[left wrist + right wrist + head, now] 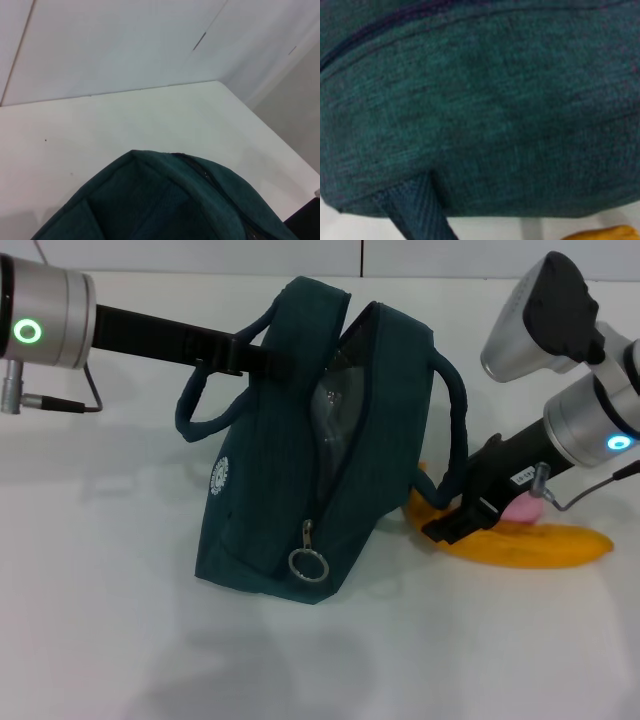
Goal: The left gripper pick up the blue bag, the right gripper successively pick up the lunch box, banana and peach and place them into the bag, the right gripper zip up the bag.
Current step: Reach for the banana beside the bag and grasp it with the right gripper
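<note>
The blue bag (262, 502) stands tilted on the white table, its mouth open and silver lining showing. My left gripper (252, 356) reaches in from the left and is shut on the bag's top edge by a handle. The left wrist view shows only the bag's top (165, 200). My right gripper (450, 522) sits low at the bag's right side, touching the near end of the banana (545, 546), which lies flat on the table. The peach (524, 508) peeks out behind that arm. Bag fabric (480, 100) fills the right wrist view, with a sliver of banana (605, 234). The lunch box is out of view.
The zipper's metal ring pull (308, 563) hangs at the bag's lower front. One loop handle (458, 430) drapes over the right gripper's side. The table's far edge and corner (217, 82) lie beyond the bag.
</note>
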Motion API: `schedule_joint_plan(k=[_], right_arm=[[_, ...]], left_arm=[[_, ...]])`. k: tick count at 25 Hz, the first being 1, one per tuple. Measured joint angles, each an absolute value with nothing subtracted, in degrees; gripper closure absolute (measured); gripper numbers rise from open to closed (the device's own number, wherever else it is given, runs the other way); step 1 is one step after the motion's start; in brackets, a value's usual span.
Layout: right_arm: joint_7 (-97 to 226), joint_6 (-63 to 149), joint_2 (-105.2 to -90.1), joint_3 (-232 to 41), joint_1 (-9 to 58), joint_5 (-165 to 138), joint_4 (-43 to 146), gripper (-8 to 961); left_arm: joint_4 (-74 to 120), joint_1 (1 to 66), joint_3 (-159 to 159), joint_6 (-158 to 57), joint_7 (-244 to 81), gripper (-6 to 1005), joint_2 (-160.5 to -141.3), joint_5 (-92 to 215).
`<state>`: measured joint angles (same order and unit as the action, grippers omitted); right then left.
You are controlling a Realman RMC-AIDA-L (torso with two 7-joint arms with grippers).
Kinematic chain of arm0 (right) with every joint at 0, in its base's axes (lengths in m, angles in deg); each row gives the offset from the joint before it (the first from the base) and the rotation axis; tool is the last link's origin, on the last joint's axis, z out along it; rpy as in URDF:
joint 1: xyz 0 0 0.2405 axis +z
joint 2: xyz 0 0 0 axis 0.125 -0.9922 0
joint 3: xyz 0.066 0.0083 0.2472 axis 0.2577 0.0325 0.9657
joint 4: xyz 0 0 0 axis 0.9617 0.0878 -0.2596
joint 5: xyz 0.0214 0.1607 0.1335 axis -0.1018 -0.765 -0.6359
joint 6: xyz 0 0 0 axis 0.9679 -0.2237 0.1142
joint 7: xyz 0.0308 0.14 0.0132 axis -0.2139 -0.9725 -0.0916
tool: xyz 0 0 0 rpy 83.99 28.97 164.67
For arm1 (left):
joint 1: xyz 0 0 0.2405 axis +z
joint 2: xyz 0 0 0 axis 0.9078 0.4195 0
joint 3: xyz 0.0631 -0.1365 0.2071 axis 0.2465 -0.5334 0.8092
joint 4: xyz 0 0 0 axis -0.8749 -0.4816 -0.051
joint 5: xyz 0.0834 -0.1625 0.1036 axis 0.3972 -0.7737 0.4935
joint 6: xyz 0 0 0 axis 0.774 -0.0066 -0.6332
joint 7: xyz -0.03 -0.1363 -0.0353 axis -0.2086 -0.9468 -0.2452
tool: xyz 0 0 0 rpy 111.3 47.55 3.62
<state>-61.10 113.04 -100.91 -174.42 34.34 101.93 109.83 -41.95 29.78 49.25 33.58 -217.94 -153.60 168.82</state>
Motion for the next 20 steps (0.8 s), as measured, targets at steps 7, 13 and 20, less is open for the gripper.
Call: schedule_joint_plan(k=[7, 13, 20], right_arm=[[-61.22, 112.16, -100.87, -174.41, 35.01, 101.77, 107.50, 294], [-61.38, 111.86, -100.88, -174.41, 35.71, 101.76, 105.04, 298], [-61.67, 112.20, -100.87, -174.41, 36.01, 101.75, 104.48, 325]], left_arm=[[-41.95, 29.77, 49.25, 33.47, -217.36, 944, -153.58, 168.90], [-41.89, 29.72, 49.25, 33.16, -217.35, 944, -153.70, 169.10], [-41.86, 29.74, 49.25, 33.14, -217.35, 944, -153.78, 169.23]])
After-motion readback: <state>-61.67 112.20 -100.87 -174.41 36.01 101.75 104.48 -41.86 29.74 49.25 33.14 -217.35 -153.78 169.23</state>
